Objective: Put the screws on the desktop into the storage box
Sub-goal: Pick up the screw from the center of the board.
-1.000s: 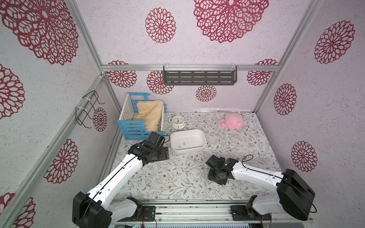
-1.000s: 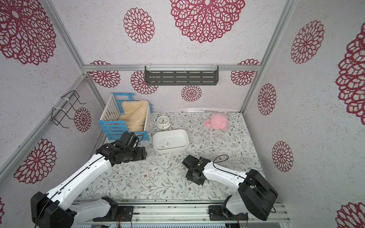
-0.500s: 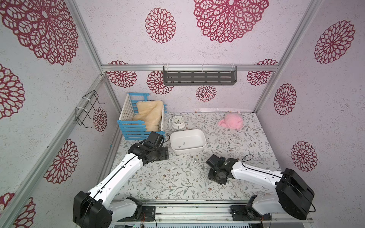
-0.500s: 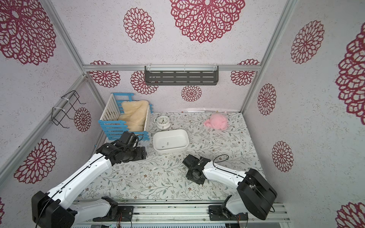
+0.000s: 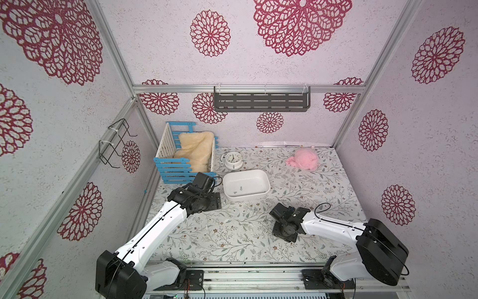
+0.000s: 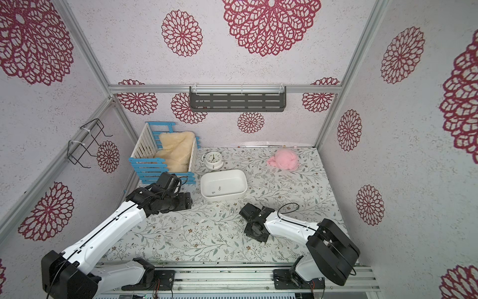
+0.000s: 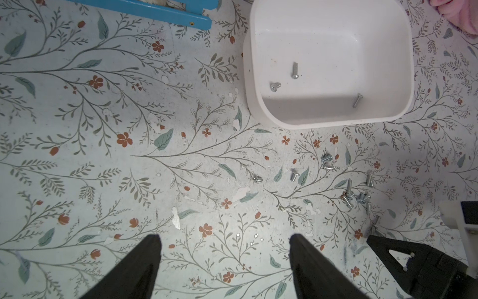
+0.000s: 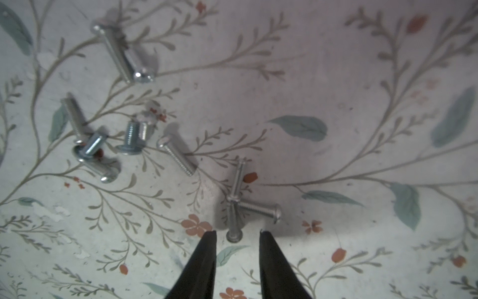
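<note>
As left tool idles — right tool perhaps narrower.

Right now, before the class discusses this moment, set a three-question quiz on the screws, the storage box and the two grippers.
1. True or false: the storage box is empty.
2. What lies between the jaws of the right gripper? A. nothing B. a screw's head C. the box's rim
3. Which gripper's jaws stand wider apart?

Key
1. False: three screws lie in it.
2. B. The screw rests on the desktop, with a gap showing on either side of its head.
3. The left gripper, which has nothing between its jaws.
</note>
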Available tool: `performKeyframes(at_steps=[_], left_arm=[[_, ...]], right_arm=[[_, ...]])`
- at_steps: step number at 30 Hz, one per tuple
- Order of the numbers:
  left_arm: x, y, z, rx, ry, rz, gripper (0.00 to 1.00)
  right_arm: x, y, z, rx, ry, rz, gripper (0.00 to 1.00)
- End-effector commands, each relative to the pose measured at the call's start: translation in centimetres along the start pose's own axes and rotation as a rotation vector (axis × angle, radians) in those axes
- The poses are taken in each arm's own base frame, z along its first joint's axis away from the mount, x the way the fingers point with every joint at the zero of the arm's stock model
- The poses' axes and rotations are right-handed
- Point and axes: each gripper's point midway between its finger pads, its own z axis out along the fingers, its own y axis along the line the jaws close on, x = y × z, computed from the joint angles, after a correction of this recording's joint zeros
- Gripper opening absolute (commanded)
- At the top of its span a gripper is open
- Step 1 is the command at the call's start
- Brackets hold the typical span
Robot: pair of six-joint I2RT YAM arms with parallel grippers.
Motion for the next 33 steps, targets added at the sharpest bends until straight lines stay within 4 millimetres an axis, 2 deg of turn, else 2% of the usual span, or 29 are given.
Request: performKeyframes(at_steps=[1,12,33], left_arm=[[0.1,0.3,-0.1,-0.004,0.003,-0.006,0.83],[0.3,0.5,0.1,-0.007,0.011,-0.007,0.84],[0.4,0.6,0.2,-0.007,0.017,-0.008,0.83]], right_arm=[[-0.4,0.1,0.4,-0.003,-0.003,-0.007,0.31],[-0.9,0.1,1.1,0.001,0.006,-0.014,0.30],[-0.5,-0.1,2.1,0.016,0.032,-0.027,0.16]])
